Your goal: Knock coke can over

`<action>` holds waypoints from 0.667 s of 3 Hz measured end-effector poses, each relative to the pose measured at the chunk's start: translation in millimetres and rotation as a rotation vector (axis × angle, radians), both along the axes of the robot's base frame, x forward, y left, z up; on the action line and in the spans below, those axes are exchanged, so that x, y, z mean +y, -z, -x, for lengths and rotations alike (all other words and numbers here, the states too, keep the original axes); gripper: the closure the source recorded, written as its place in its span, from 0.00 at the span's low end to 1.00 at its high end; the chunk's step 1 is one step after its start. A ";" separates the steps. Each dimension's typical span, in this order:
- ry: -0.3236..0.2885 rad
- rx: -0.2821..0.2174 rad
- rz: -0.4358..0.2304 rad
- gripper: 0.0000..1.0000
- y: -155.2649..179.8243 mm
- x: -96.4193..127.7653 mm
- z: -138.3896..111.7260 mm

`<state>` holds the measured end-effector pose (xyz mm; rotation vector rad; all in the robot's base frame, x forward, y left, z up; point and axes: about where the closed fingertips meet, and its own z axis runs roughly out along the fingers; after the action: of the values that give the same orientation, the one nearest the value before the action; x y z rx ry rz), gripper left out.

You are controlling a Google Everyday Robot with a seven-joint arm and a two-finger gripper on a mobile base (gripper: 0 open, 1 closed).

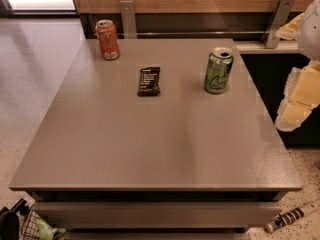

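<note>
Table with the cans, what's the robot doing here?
The robot is meant to knock over the coke can, but that is not done yet. The can stands upright at the far left corner of the table. A green can stands on the right, and a black packet lies between them. The gripper is beside the table's right edge, away from the coke can.

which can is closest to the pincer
The green can, upright on the right of the table, nearest the pincer at the right edge; the red coke can stands at the far left corner.
</note>
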<state>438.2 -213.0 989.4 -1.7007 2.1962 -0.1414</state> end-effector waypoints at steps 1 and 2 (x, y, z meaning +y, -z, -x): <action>0.003 -0.007 -0.002 0.00 -1.1 0.8 -2.5; 0.055 -0.087 -0.037 0.00 -13.4 11.7 -41.1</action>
<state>479.3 -201.3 1002.8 -1.5846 2.1695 -0.1838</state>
